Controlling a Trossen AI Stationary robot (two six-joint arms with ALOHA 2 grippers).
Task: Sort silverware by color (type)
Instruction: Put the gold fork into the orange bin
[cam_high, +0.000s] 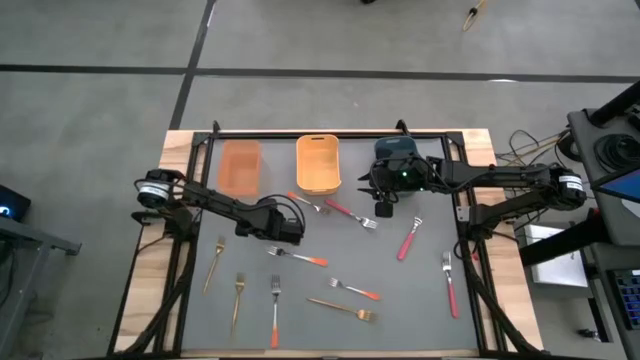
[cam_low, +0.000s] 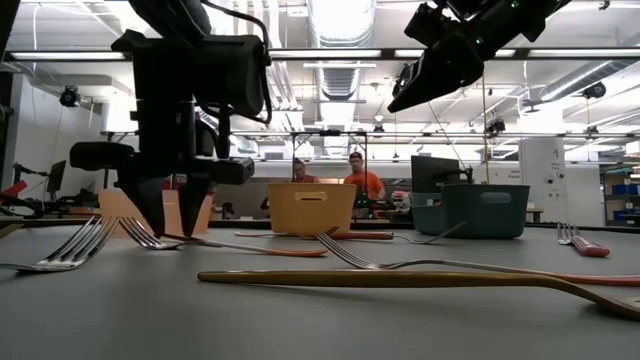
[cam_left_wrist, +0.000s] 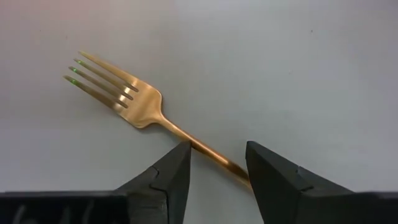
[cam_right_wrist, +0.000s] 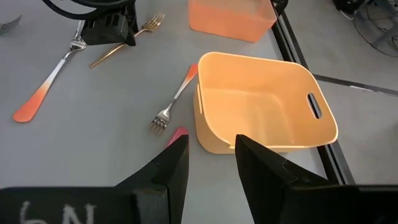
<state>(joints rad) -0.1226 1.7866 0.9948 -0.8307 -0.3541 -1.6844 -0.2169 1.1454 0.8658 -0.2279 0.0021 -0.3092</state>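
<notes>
The gold fork lies flat on the grey bench, and its slim handle runs slantwise straight through the gap of the left tool, tines pointing away from the wrist. The two fingers stand apart on either side of the handle, not yet pressed to it, so the coming pinch looks to turn on the handle crossing the gap at an angle, not square. From above, this tool sits left of centre, just below the orange bin, far nearer this fork than the other arm.

The right tool, fingers parted and holding nothing, hangs just to the right of the yellow bin in the high view, beside an orange-handled fork.

The gold fork's handle end is hidden under the left tool, and in the high view the fork itself is covered by it. Whether the fingertips touch the bench cannot be made out.
</notes>
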